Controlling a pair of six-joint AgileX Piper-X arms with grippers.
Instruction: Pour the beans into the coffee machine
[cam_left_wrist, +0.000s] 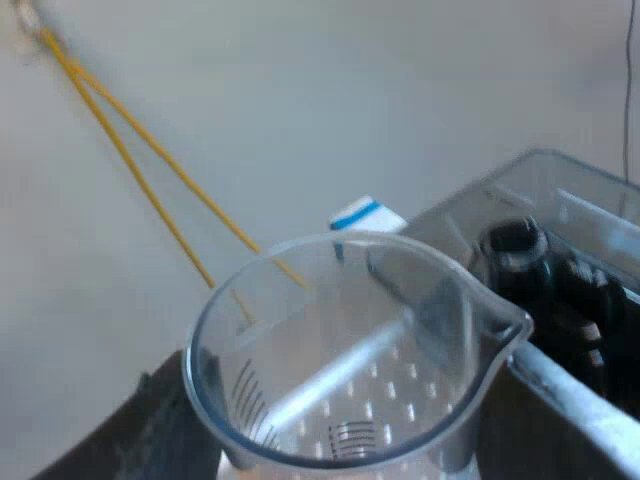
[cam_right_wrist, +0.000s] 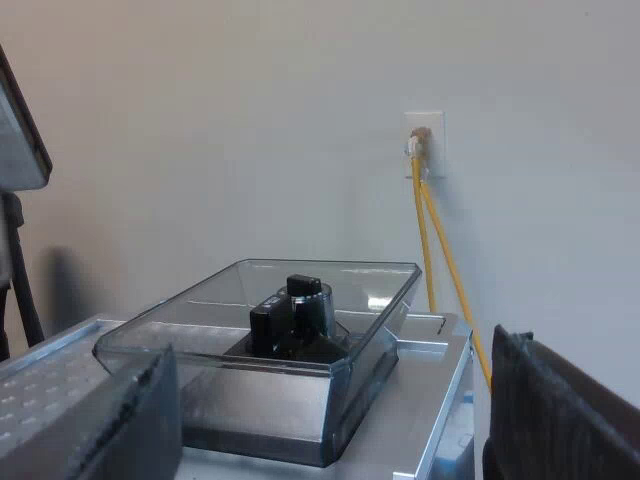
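The left pincer (cam_left_wrist: 325, 445) is grasping the measuring glass (cam_left_wrist: 350, 370), with one dark finger (cam_left_wrist: 145, 435) pressed against the glass's clear wall. The glass hangs over the espresso machine (cam_right_wrist: 420, 400). Its spout is just beside the open bean hopper (cam_left_wrist: 560, 200), and the perforated metal top of the machine shows through it. I cannot tell how far the glass is tipped. The hopper stands on the machine's top, clear-walled, with a black knob (cam_right_wrist: 300, 295) at its middle. The right pincer (cam_right_wrist: 330, 405) hangs released, its two fingers spread wide with nothing between them, facing the hopper from near the machine's top edge. Behind, yellow cables (cam_right_wrist: 440, 250) run down the wall (cam_right_wrist: 200, 120) from a socket (cam_right_wrist: 423, 135).
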